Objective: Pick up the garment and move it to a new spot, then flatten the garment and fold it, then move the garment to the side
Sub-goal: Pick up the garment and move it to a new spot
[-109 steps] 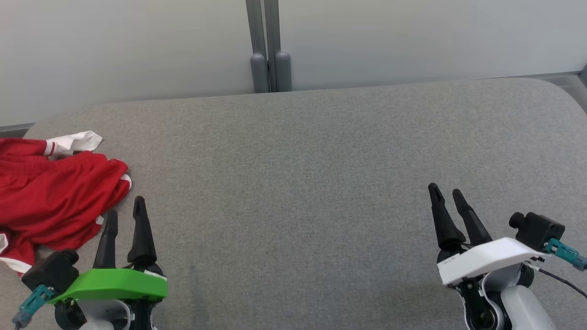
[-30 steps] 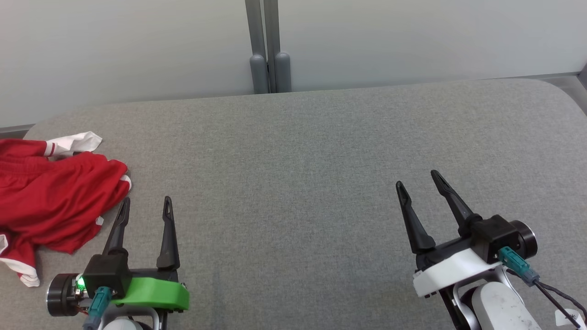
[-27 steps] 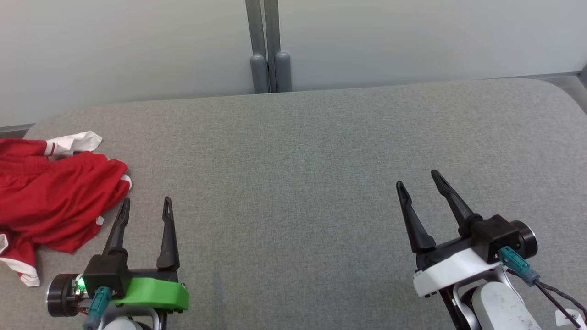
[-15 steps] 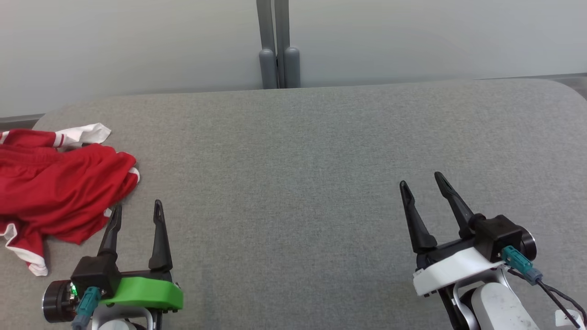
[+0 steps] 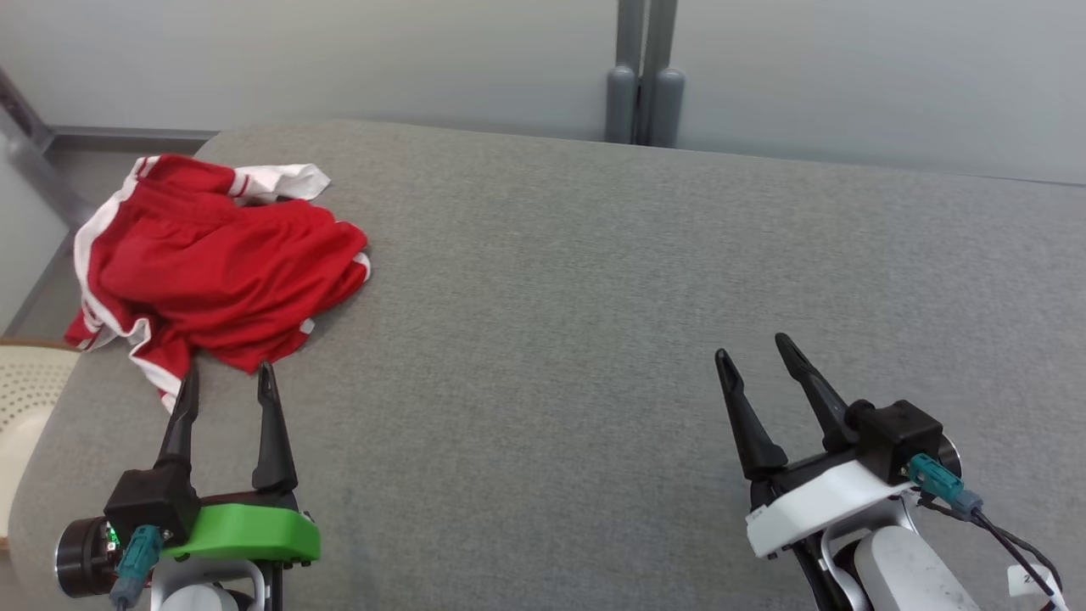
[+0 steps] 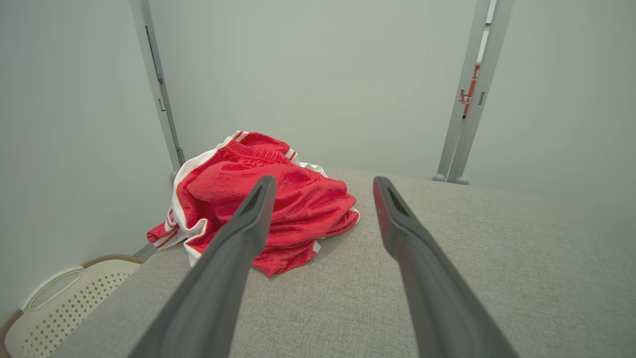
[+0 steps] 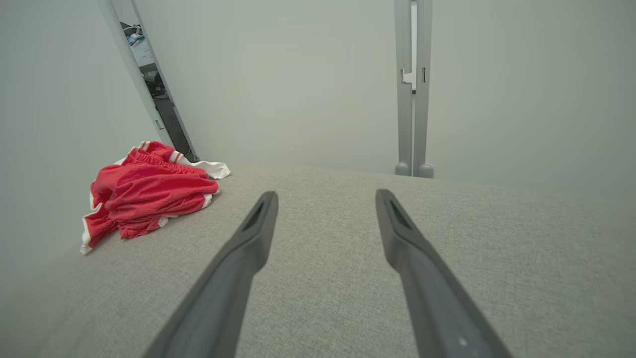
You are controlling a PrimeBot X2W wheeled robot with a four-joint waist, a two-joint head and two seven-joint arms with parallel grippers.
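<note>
Black fingers of the left gripper (image 5: 227,373) are spread to their full width and nothing is held between them; the tips are pointed at the near edge of the garment (image 5: 212,271) and hover above the surface, short of it. The right gripper (image 5: 751,348) is likewise spread wide and empty, and is set well apart to the right over bare cloth.

The garment, red with white side stripes, white hems and an elastic waistband, is bunched in a heap at the far left corner of the surface (image 5: 551,297), with one striped edge reaching over the left side. How it is layered inside the heap is hidden.

The surface is covered in grey woven fabric and its corners are rounded. By its near left corner a cream perforated basket (image 5: 25,382) is seen, cut off by the frame. Pale matte panels (image 5: 382,59) are set behind the surface and joined by grey posts (image 5: 642,85) with rounded feet. Through a gap between panels at the far left, a cluttered space (image 7: 149,64) is glimpsed, too small to make out.

A white tag (image 5: 1031,581) is hung on the right arm's cable; its print is cut off and cannot be read.
</note>
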